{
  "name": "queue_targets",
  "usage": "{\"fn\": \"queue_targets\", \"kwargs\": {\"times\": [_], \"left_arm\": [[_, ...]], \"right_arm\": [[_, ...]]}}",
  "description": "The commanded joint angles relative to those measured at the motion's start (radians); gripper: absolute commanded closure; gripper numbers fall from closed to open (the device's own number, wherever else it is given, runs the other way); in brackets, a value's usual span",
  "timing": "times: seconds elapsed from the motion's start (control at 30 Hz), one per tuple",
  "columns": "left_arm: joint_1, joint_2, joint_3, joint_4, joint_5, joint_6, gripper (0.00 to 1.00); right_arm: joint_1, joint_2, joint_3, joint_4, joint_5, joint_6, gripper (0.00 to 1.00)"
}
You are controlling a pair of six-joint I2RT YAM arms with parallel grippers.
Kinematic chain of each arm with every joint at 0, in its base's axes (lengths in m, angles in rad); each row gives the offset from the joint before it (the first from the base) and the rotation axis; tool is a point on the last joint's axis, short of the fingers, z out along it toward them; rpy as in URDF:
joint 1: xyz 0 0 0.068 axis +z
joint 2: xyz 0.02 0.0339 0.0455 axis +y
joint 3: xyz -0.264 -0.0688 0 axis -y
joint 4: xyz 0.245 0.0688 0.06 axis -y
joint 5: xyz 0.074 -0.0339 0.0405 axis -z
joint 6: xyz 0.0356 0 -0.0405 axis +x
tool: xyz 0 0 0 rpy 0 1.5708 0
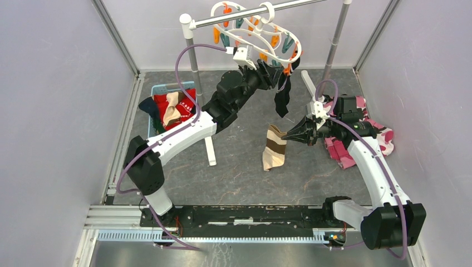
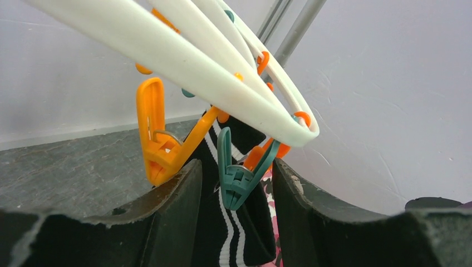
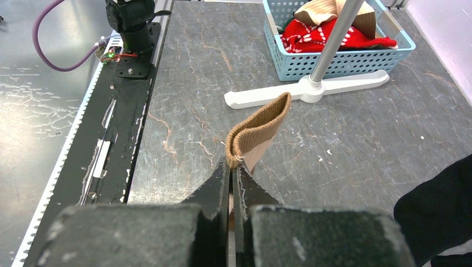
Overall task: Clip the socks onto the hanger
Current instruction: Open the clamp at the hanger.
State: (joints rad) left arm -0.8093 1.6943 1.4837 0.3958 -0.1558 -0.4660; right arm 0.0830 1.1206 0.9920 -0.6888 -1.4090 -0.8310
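Observation:
The white hanger (image 1: 276,40) hangs from the rack's bar with orange and teal clothespins. A dark sock (image 1: 283,100) with white stripes (image 2: 225,239) dangles from orange clothespins. My left gripper (image 1: 271,71) is up at a teal pin, open, with one finger on each side of it (image 2: 236,167) and a gap on both sides. An orange clothespin (image 2: 158,144) rests by the left finger. My right gripper (image 1: 288,134) is shut on the cuff of a beige and brown sock (image 1: 274,149), which hangs just above the table (image 3: 259,130).
A light blue basket (image 1: 179,86) at the left holds a red patterned sock (image 3: 317,36) and a tan one. The silver rack's pole (image 1: 193,64) and white foot (image 3: 311,92) stand mid-table. A pink camouflage cloth (image 1: 384,136) lies under the right arm.

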Motion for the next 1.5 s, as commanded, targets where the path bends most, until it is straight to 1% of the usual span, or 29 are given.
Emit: {"fn": "queue_targets", "kwargs": {"times": [0.0,0.23,0.5,0.67,0.73,0.8,0.9,1.07,1.17,1.33,1.47], "left_arm": [[-0.005,0.008,0.054,0.073,-0.031,0.04,0.44],[-0.005,0.027,0.074,0.092,-0.044,0.046,0.44],[-0.006,0.046,0.093,0.092,-0.054,0.049,0.52],[-0.007,0.04,0.093,0.091,-0.063,0.058,0.64],[-0.007,0.036,0.092,0.089,-0.064,0.058,0.71],[-0.009,0.032,0.091,0.087,-0.067,0.057,0.74],[-0.012,0.027,0.09,0.079,-0.075,0.058,0.85],[-0.021,0.012,0.091,0.053,-0.102,0.064,0.94],[-0.026,0.002,0.099,0.029,-0.116,0.075,0.97],[-0.03,-0.023,0.105,-0.022,-0.137,0.079,0.98],[-0.03,-0.052,0.099,-0.049,-0.156,0.084,0.98]], "right_arm": [[-0.002,-0.001,-0.001,0.008,-0.002,0.001,1.0],[-0.002,0.002,-0.001,0.006,-0.002,-0.002,1.0],[-0.003,0.006,0.0,0.001,-0.002,-0.007,1.0],[-0.002,0.008,0.002,-0.005,-0.001,-0.013,1.0],[-0.003,0.009,0.002,-0.005,0.001,-0.014,1.0],[-0.002,0.01,0.002,-0.007,0.004,-0.016,1.0],[-0.003,0.01,0.002,-0.007,0.008,-0.016,1.0],[-0.002,0.008,0.02,-0.008,0.059,-0.009,1.0],[-0.002,0.011,0.046,0.026,0.111,0.054,1.0],[-0.001,-0.006,0.077,0.211,0.225,0.269,1.0],[0.012,0.001,0.139,0.289,0.292,0.392,1.0]]}}
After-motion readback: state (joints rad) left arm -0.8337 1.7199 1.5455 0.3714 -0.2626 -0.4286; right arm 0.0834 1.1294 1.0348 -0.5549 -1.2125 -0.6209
